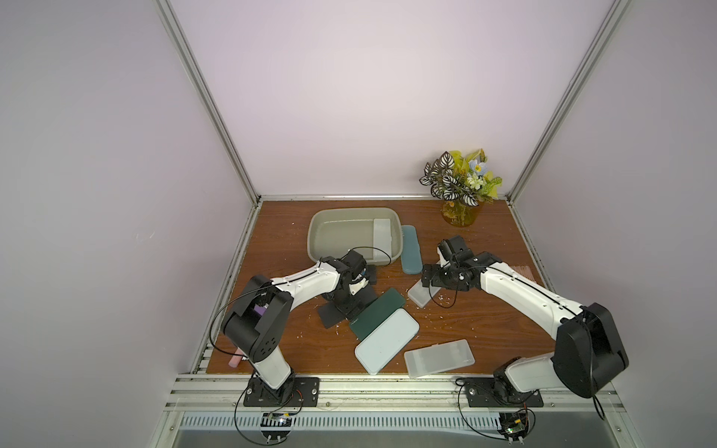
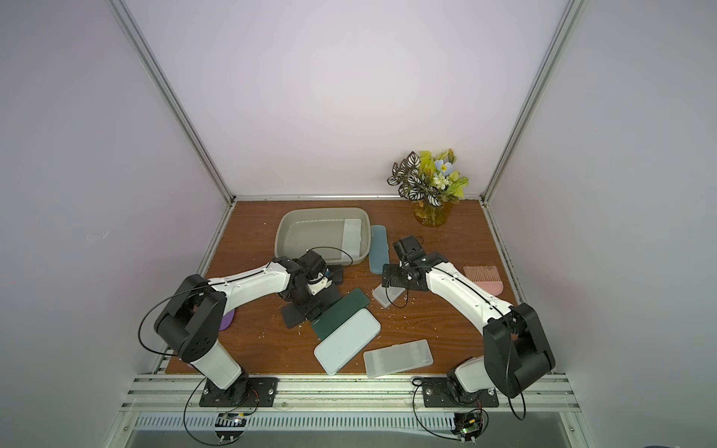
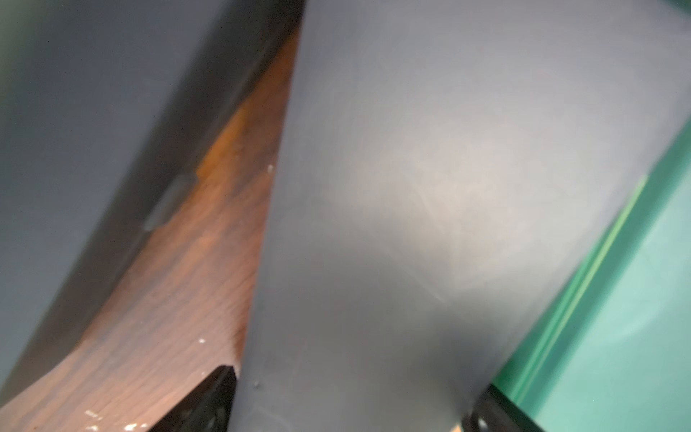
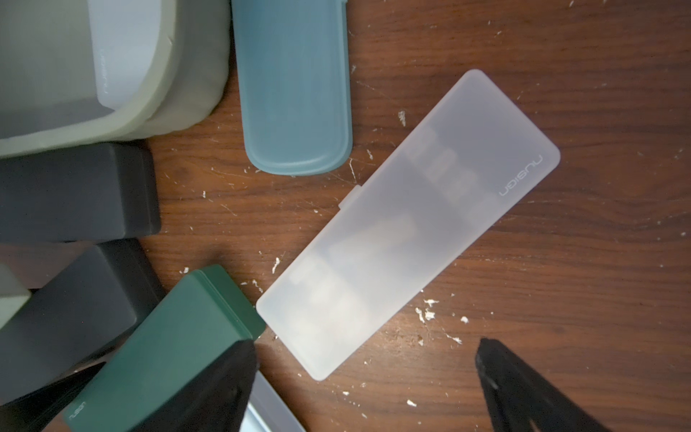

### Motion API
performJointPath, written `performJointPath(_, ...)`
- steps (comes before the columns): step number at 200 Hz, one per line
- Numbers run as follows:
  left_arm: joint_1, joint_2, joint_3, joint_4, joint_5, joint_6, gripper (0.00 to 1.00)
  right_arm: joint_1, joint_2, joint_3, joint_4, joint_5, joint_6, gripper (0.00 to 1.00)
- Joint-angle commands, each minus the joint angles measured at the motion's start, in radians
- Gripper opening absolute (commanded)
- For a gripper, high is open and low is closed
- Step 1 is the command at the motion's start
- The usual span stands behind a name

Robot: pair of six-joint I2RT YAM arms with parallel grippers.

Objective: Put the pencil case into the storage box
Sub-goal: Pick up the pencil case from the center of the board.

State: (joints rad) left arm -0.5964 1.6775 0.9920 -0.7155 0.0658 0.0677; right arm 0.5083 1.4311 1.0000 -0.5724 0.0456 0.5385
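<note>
Right wrist: right gripper (image 4: 368,348) wide, empty.

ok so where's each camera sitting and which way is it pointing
Both top views: high in front, looking down and back over the table; left arm, right arm whole.
Left wrist: on the left arm, close over a dark grey case; left gripper flanks it.
Right wrist: looking down at a clear case; open right gripper at the edge.
Shared: right wrist and top views show the storage box.
</note>
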Motion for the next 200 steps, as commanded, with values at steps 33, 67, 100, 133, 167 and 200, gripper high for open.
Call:
performJointPath(33,-0.013,-0.018,0.017,-0.021,-0.010,-0.024,0.79,-0.005,-0.012,-0.011,0.004,-0.003,-0.006,0.99)
performJointPath(67,-0.011,-0.105,0.065,-0.045,-0.010,-0.034,0.74,-0.006,-0.018,-0.009,0.003,-0.004,-0.009,0.99)
performJointPath(100,-0.008,-0.153,0.125,-0.093,0.001,-0.040,0.74,-0.005,-0.021,-0.004,0.005,-0.008,-0.009,0.99)
performJointPath(133,-0.007,-0.175,0.146,-0.129,0.001,-0.045,0.74,-0.005,-0.023,-0.005,0.009,-0.009,-0.010,0.99)
performJointPath(167,-0.006,-0.192,0.130,-0.139,0.022,-0.058,0.72,-0.005,-0.028,-0.013,0.012,-0.014,-0.011,0.99)
performJointPath(200,-0.007,-0.214,0.125,-0.145,0.041,-0.074,0.70,-0.004,-0.027,-0.017,0.017,-0.017,-0.011,0.99)
